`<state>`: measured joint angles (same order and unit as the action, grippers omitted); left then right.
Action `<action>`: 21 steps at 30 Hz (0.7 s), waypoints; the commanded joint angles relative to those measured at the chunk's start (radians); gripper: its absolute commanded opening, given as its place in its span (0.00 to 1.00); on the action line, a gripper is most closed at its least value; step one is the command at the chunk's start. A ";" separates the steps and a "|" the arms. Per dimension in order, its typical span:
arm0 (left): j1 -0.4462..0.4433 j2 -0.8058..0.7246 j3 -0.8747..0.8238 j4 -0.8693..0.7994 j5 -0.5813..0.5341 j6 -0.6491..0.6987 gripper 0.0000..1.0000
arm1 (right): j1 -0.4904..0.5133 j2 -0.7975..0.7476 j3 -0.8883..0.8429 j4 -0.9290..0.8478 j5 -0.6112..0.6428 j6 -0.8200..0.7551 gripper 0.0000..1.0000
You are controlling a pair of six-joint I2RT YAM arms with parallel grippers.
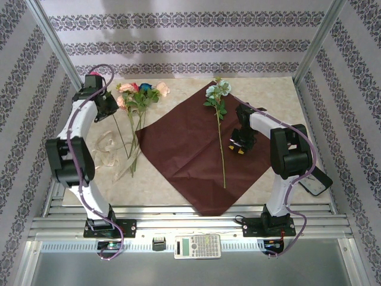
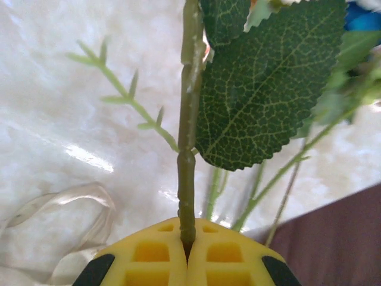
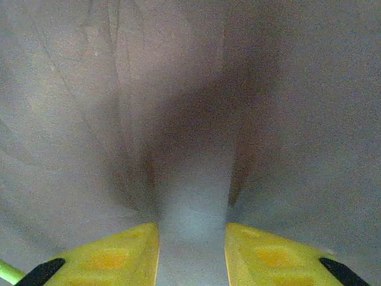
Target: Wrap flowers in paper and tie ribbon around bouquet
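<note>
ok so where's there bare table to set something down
Bare table near-left, between the ribbon, the paper's lower-left edge and the near edge. Also far-right, beyond the paper's upper-right edge. Crowded far-left: flowers, ribbon, left end effector.

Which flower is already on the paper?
The lone pale-blue flower, lying along the middle of the paper. The bunch lies beside the paper's left corner.

Left arm (image 1: 74, 149) arches up and forward, left of the paper (image 1: 190, 149); left gripper (image 2: 187, 245) is clamped tight on a stem (image 2: 187, 149). Right arm (image 1: 286, 156) bends inward over the paper's right half; right gripper (image 3: 191, 250) points down at the paper, yellow fingers (image 3: 113, 256) parted.
</note>
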<state>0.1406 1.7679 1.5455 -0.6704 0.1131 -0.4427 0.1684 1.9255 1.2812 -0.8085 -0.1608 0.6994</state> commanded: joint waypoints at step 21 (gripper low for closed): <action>-0.316 -0.213 0.125 -0.016 -0.200 0.228 0.00 | 0.017 -0.092 -0.026 -0.024 0.023 -0.039 0.36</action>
<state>-0.1680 1.5391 1.6436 -0.6952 -0.2710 -0.2348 0.1749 1.8660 1.2675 -0.8116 -0.1562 0.6769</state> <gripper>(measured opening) 0.046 0.359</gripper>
